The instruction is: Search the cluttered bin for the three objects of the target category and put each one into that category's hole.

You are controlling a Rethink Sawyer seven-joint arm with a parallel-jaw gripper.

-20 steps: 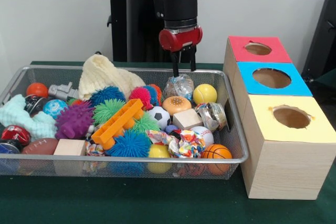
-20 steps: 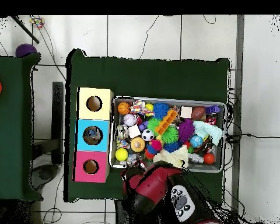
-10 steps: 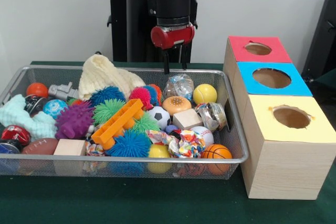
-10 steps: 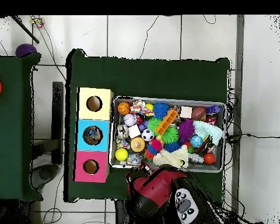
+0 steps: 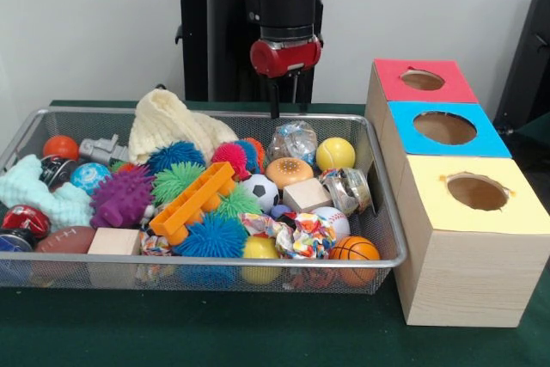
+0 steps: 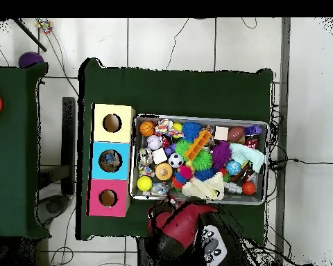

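Note:
A wire-mesh bin [image 5: 258,260] is packed with toys: a yellow ball [image 5: 335,154], a soccer ball [image 5: 259,189], a small basketball [image 5: 354,249], a clear wrapped ball [image 5: 293,141], spiky balls, wooden blocks and an orange plastic piece [image 5: 193,201]. My gripper [image 5: 284,102] hangs above the bin's back rim, over the clear wrapped ball, open and holding nothing. In the overhead view the gripper [image 6: 171,200] shows just below the bin [image 6: 200,118]. To the right stand three boxes with round holes: red [image 5: 391,70], blue [image 5: 404,113] and yellow [image 5: 516,212].
A cream knitted cloth [image 5: 168,125] is heaped at the bin's back. A purple spiky toy [image 5: 122,197] and a mint towel [image 5: 39,186] fill its left end. The boxes stand tight against the bin's right end. A green cloth [image 5: 258,333] covers the table.
My gripper has shifted a little to the left in the front view, from over the clear wrapped ball to above the back rim. The toys have not moved.

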